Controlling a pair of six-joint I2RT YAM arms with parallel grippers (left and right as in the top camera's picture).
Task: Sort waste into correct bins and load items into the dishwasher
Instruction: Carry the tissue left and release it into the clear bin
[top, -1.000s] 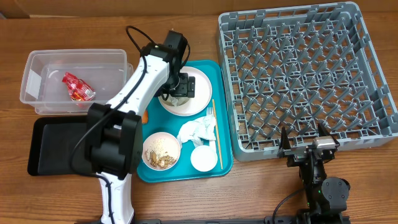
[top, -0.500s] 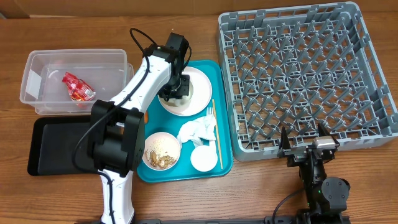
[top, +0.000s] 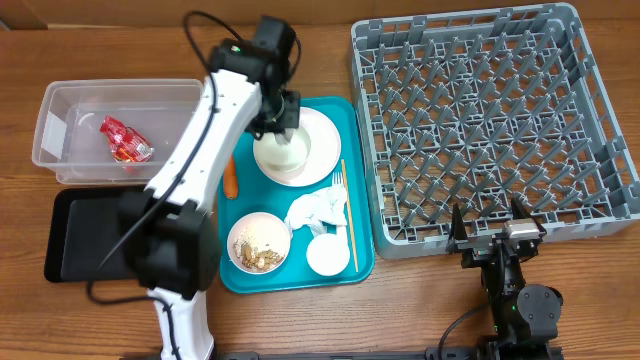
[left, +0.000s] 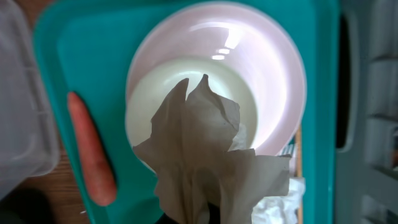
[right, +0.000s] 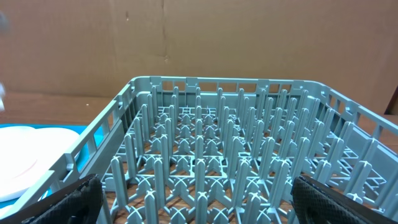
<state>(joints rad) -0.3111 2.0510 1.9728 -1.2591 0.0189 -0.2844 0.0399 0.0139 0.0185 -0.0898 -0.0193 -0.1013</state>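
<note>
**Item in hand: crumpled napkin** (left: 205, 155)
- Location: pinched at its top by the left fingers (top: 277, 125), which are closed tight on it. It hangs above the white plate (top: 312, 150) at the far end of the teal tray (top: 300, 280).
- Handling: judged very light, soft and limp. It will not slip, but loose folds may snag or trail. A pinch on the bunched centre suits it better than one on an edge flap.
- Likely destination: one of the two bins left of the tray. Which bin is right for paper cannot be told.

**Bins**
- Clear tub (top: 60, 95): holds the red wrapper (top: 125, 140).
- Black tray (top: 90, 230): sits just in front of the tub; nothing shows on its visible part.

**Other waste**
- Carrot (top: 231, 178): lies along the tray's left edge. It looks firm and smooth and is best gripped across its middle.
- Second napkin (top: 318, 212): lies mid-tray.
- Bowl (top: 259, 243): holds the food scraps.

**Dishware on the tray**
- Small cup (top: 328, 256)
- Fork (top: 338, 185)
- Wooden stick (top: 347, 215)

**Dish rack** (top: 480, 120)
- Location: on the desk (top: 100, 40), right of the tray, with nothing loaded.

**Right fingers** (top: 487, 225)
- State: spread fully apart and holding nothing, at the rack's near wall.
</note>
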